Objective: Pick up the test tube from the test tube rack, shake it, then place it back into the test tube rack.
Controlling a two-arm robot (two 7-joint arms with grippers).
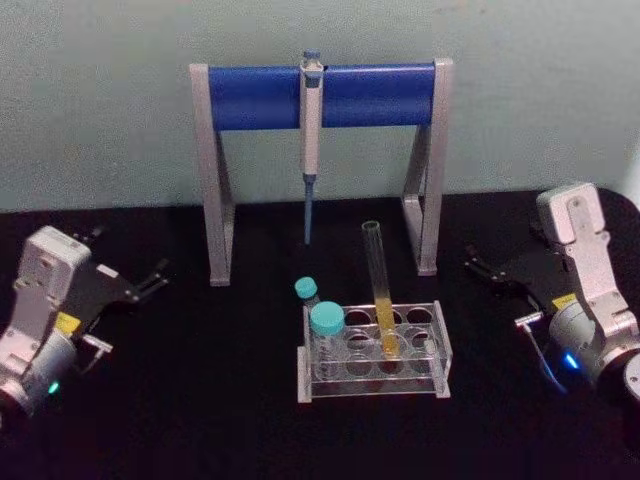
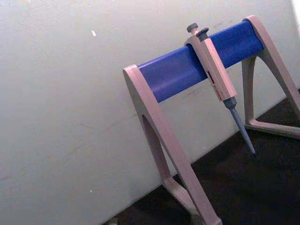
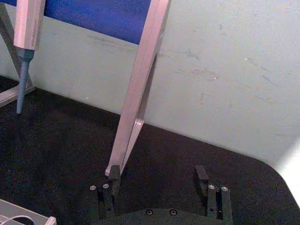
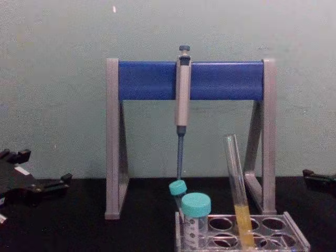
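We're sitting at the start: nothing grasped yet, pick-up step not begun.

Right pincer [image 1: 478,268], black two-finger, is hanging spread wide at the right side of the black bench [image 1: 180,400], empty and touching nothing; in the right wrist view its fingers [image 3: 202,174] are standing well apart with bare bench between them. Left pincer [image 1: 157,274] is parked at the left side of the bench, also spread, also empty, well clear of everything.

We're seeing the long clear glass test tube [image 1: 378,290] with yellow liquid in its lower part standing in the low clear plastic test tube rack [image 1: 437,345], in a hole of the back row toward the right, leaning slightly and rising far above the rack top. Two shorter teal-capped tubes [image 1: 326,322] are occupying the rack's left end, apart from the tall one.

Behind the rack we're seeing the grey-and-blue pipette stand [image 1: 320,95] with a grey pipette [image 1: 311,120] hanging from its bar.

Our read: the right pincer is nearer the tube, so it looks like the one to go. Next move is calling for a reach in toward the upper bare glass, fingers either side, then a straight lift clear of the hole, staying off the stand's right leg.
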